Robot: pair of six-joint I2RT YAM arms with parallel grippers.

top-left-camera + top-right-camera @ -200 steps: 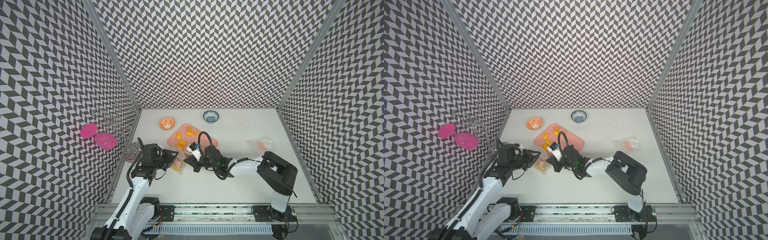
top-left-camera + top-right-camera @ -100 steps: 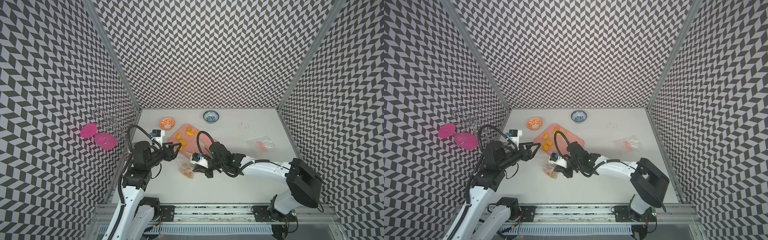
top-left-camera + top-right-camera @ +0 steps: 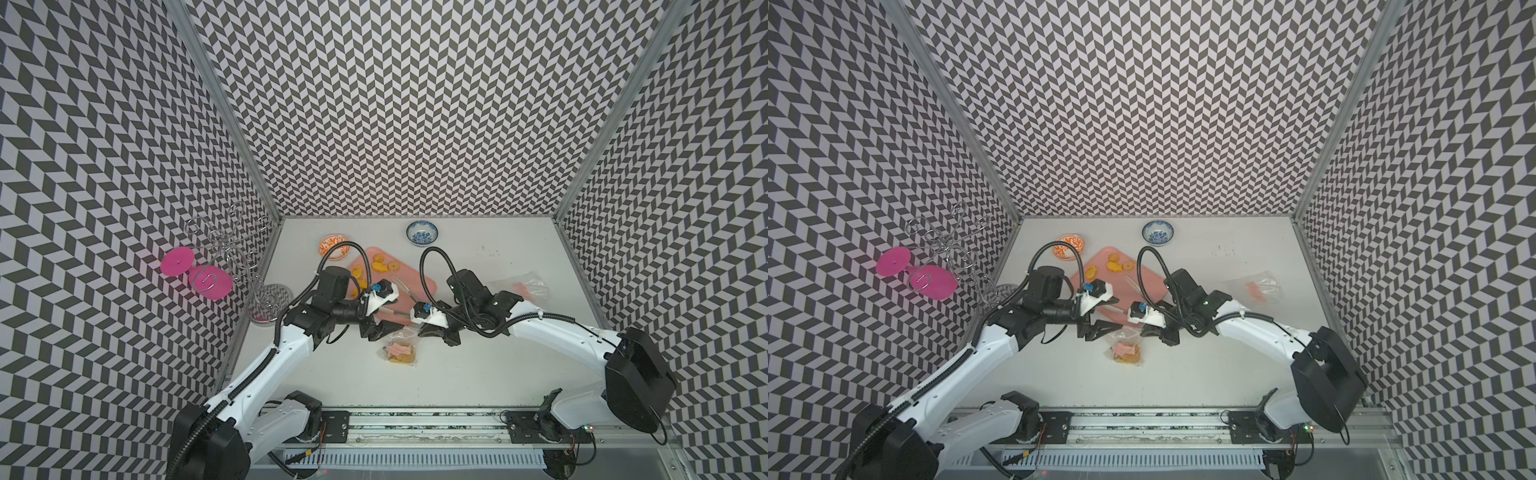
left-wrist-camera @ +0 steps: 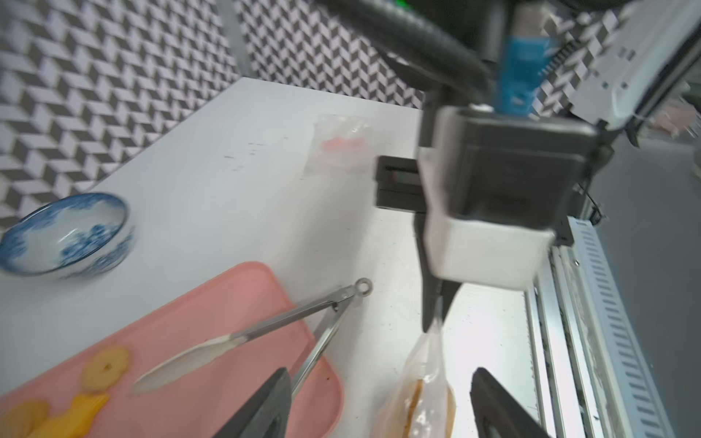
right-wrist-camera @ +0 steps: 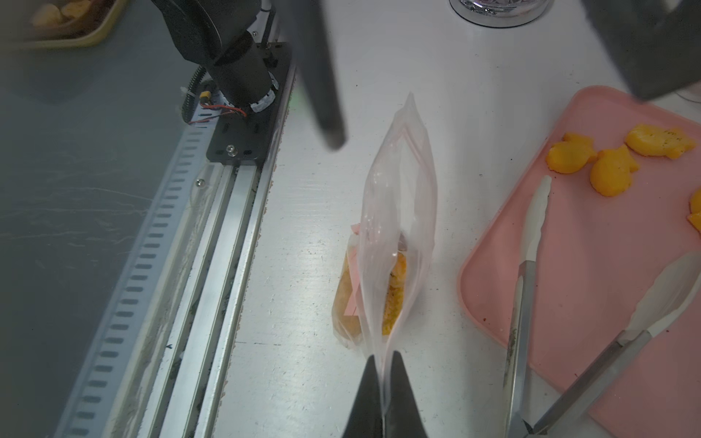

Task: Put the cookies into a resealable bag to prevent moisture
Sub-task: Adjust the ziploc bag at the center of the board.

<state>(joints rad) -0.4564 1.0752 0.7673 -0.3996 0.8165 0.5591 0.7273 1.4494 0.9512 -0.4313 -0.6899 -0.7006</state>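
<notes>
Dropped back beside the resealable bag [image 5: 398, 212] with left gripper [image 3: 381, 332] spread and empty, right gripper [image 5: 383, 360] pinching its rim. Holds some cookies [image 3: 401, 354], with more on the pink tray [image 5: 588, 273]. Could spill if tugged by that one edge.

In both top views the left arm [image 3: 328, 286] and its cable [image 3: 367, 270] hide part of the pink tray [image 3: 409, 270] and some cookies [image 3: 379, 268]. Inside the bag [image 5: 398, 197] their number cannot be told. The tongs [image 5: 525, 288] run past the right wrist view's edge
</notes>
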